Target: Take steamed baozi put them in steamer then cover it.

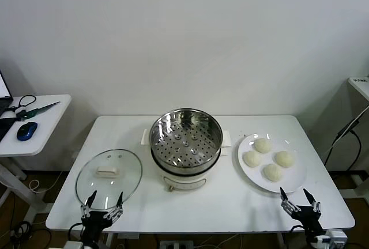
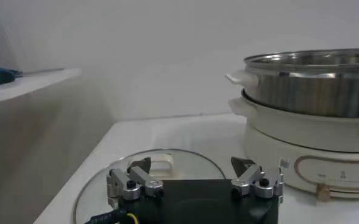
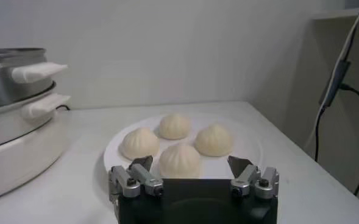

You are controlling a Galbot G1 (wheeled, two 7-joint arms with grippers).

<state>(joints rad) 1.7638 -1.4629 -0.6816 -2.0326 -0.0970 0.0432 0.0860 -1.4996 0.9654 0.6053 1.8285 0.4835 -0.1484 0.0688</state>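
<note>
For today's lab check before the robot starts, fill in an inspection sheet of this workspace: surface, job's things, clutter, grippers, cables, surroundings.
Surface: white table, dry.
Job's things: steamer uncovered and empty on its white cooker base; four baozi on a white plate to the robot's right; glass lid flat on the table to the left.
Clutter: nothing seen.
Grippers: left gripper open, near the lid's front edge; right gripper open, before the plate.
Cables: black cable hanging at the right.
Surroundings: side table with blue mouse; white wall.

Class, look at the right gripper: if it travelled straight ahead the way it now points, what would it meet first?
Most likely the nearest steamed baozi on the white plate. The right gripper points at it with jaws open, though the plate's near rim might come first if it runs low; depth is hard to judge.
</note>
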